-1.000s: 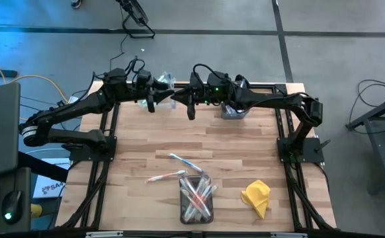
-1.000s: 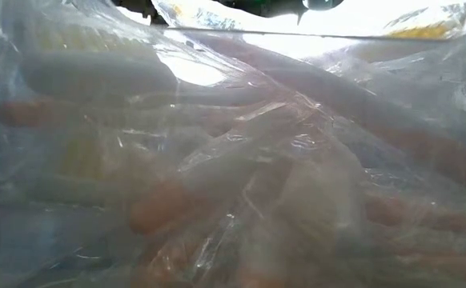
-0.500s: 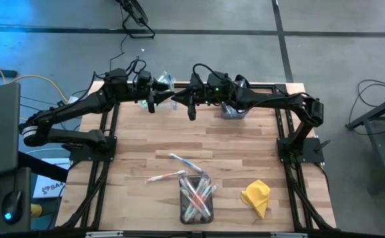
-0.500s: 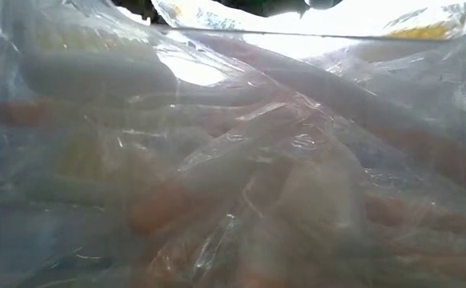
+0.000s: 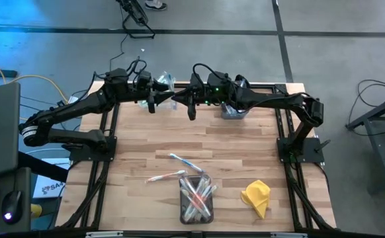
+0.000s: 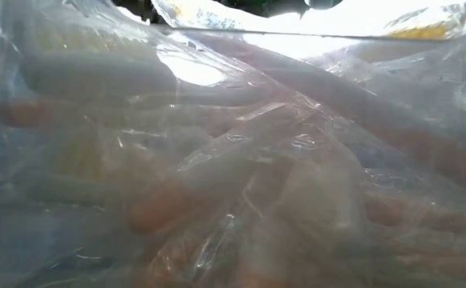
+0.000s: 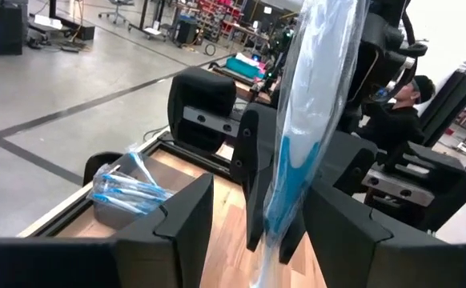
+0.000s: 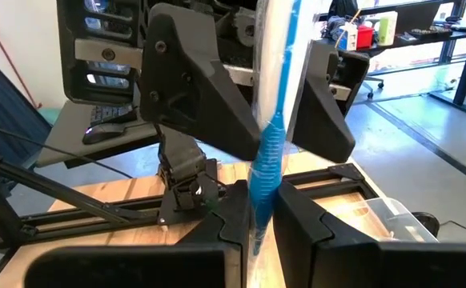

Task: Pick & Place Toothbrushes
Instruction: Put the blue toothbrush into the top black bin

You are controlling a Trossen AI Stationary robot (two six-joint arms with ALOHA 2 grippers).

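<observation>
At the table's far edge, midair: a wrapped blue toothbrush (image 8: 267,152), clamped upright in the right gripper (image 5: 191,104), fingers shut tight on it. Facing it, just left: the left gripper (image 5: 151,101), fingers spread wide either side of the wrapper. Both arms outstretched inward, meeting. Near edge: a bin (image 5: 196,198) full of toothbrushes (image 5: 198,194), two loose toothbrushes beside it.

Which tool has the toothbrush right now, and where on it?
The right tool is shut on the blue wrapped toothbrush, low on its handle. The left tool stands open around the same toothbrush, not gripping.
</observation>
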